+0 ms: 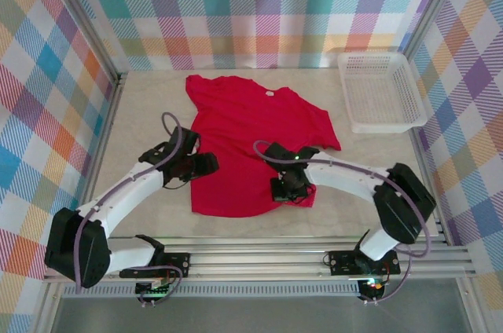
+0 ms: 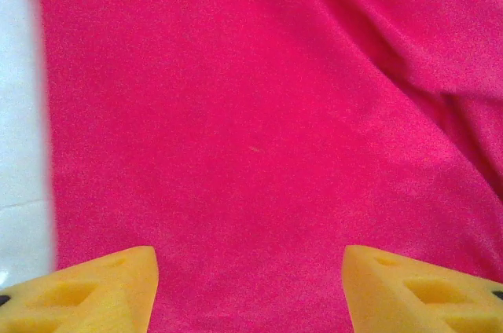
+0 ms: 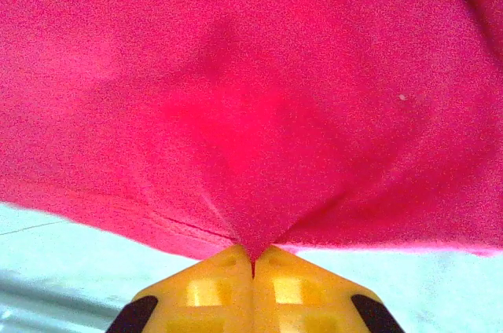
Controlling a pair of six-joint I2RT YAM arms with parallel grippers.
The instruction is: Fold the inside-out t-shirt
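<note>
Counter (image 1: 149, 113): pale and flat, and it carries all items.

Inside-out t-shirt (image 1: 244, 129): bright red, lying spread and mostly flat on the counter, collar at the far side. It extends ahead of and beneath both end effectors. Its near hem is at the right end effector, and its side edge is just left of the left end effector.

White mesh basket (image 1: 391, 126): close beside the shirt, far to the right of the right end effector. It is not involved.

Right end effector (image 3: 253, 258): fingers together, clamped on a small pinch of the shirt at its near edge. The cloth gathers into creases at the tips.

Left end effector (image 2: 250, 270): fingers apart, poised over flat fabric and gripping nothing. Bare counter shows just beyond its left finger.

Risk assessment:
- The right grip is shallow, at the very fingertips, so the cloth may slip out under tension.
- It cannot be told whether both layers are caught. A single layer would separate and bunch.
- With only one corner held, any lift would likely drag the shirt askew and leave a crooked fold.
- The left end effector sits inboard of the edge and may close on a ridge of mid-panel fabric.
</note>
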